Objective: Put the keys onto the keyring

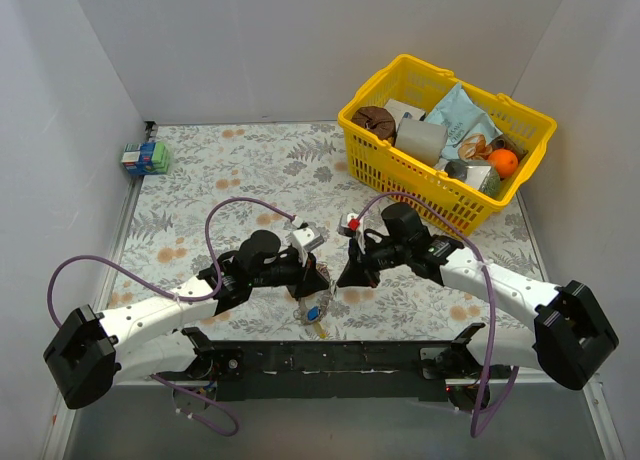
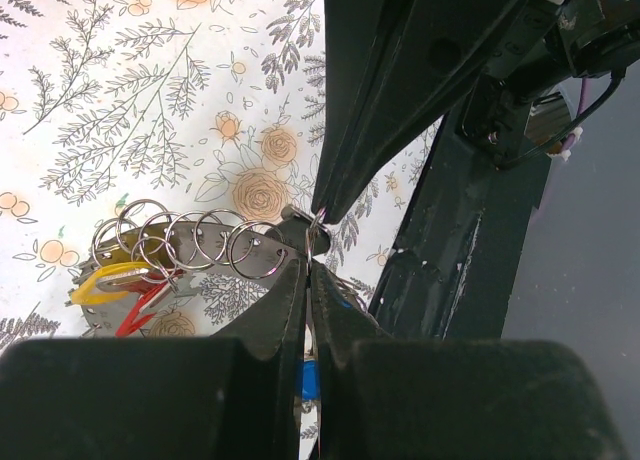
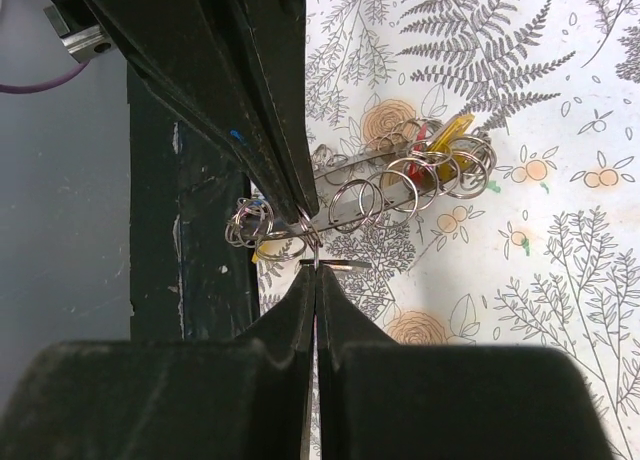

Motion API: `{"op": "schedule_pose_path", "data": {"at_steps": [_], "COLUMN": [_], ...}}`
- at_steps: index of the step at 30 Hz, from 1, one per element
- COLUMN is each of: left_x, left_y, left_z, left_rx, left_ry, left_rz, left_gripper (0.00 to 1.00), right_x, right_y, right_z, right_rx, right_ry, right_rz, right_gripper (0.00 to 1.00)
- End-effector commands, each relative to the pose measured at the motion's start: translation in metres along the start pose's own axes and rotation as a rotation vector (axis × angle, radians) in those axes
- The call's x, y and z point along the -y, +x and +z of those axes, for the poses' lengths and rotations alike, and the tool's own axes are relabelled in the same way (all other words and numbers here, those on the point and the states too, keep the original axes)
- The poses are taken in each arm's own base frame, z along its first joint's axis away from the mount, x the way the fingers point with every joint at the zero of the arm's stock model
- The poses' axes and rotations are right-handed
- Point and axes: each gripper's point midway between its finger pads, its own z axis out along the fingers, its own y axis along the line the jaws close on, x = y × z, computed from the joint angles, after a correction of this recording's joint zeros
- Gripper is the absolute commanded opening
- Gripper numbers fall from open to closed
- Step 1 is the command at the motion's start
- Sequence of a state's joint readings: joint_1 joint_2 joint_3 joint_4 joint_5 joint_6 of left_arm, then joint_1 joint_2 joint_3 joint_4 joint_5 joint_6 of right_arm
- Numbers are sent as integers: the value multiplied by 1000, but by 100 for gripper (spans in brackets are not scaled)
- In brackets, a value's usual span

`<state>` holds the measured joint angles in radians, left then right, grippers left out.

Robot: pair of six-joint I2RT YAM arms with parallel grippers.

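My left gripper (image 1: 320, 280) and right gripper (image 1: 345, 277) meet tip to tip above the table's front middle, both shut. The keyring (image 2: 205, 242) shows edge-on as a thin silver band. Several small split rings are threaded on it, with yellow (image 2: 108, 278) and red (image 2: 140, 310) key heads at its far end. The left fingers (image 2: 285, 300) pinch thin silver wire at the band's near end. The right fingers (image 3: 340, 310) pinch a thin silver ring piece (image 3: 335, 264) beside it. The bunch also shows in the right wrist view (image 3: 400, 175). A blue-headed key (image 1: 313, 313) lies below the tips.
A yellow basket (image 1: 380, 148) full of objects stands at the back right. A small green and blue box (image 1: 146, 157) sits at the back left by the wall. The black base rail (image 1: 320, 355) runs along the near edge just under the grippers.
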<state>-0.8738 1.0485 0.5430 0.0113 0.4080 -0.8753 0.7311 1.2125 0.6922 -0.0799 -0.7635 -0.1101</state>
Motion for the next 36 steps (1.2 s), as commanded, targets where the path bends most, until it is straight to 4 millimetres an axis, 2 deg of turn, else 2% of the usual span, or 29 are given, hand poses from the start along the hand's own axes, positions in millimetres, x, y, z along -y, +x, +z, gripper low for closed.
{"op": "schedule_pose_path", "data": {"at_steps": [1, 12, 28, 36], "left_x": [7, 7, 7, 7], "left_y": [-8, -7, -6, -6], "left_z": [-1, -1, -2, -2], "left_rx": [32, 29, 27, 24], "left_ry": [25, 20, 13, 9], "left_rz": [32, 36, 36, 39], "left_gripper": [0, 0, 0, 0], "right_x": [-6, -5, -18, -17], "right_y": [-18, -26, -41, -34], "right_z": [2, -4, -16, -12], "right_rx": [22, 48, 96, 66], "right_ry": [-27, 19, 21, 4], "right_rz": [-52, -78, -111, -91], "right_gripper": [1, 1, 1, 1]}}
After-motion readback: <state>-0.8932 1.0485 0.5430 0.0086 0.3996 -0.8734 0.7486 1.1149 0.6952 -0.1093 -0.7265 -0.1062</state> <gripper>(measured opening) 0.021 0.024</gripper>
